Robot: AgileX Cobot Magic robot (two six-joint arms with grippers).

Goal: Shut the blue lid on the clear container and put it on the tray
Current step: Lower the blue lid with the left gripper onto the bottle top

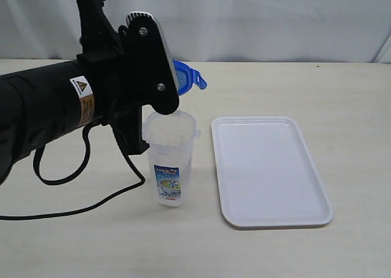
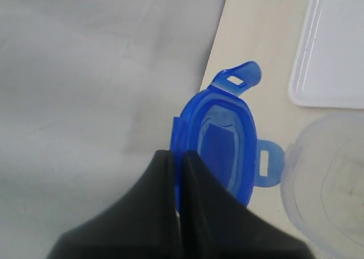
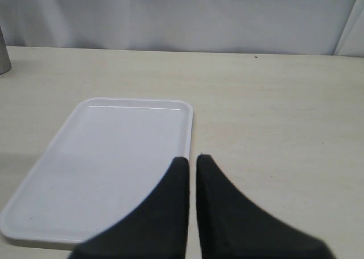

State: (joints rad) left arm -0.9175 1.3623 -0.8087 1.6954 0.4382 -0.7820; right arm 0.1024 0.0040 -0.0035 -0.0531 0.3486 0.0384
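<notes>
We see the left arm (image 1: 43, 107) as a thick matte-black cylinder. It carries a white label with a yellow warning triangle (image 1: 80, 86) beside an amber band (image 1: 86, 112). A thin black cable (image 1: 61, 181) loops out from under it. At the wrist we see a black oval plate (image 1: 149, 61) with a silver rim and two bright screws (image 1: 142, 31). We find the left gripper (image 2: 178, 154) and the right gripper (image 3: 192, 158) alike: each has two smooth black wedge-shaped fingers tapering to blunt tips.

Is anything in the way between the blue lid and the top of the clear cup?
No, nothing visible. The blue lid, pinched on edge in the left jaws, is up beside the clear container's open mouth, with no object between them.
</notes>
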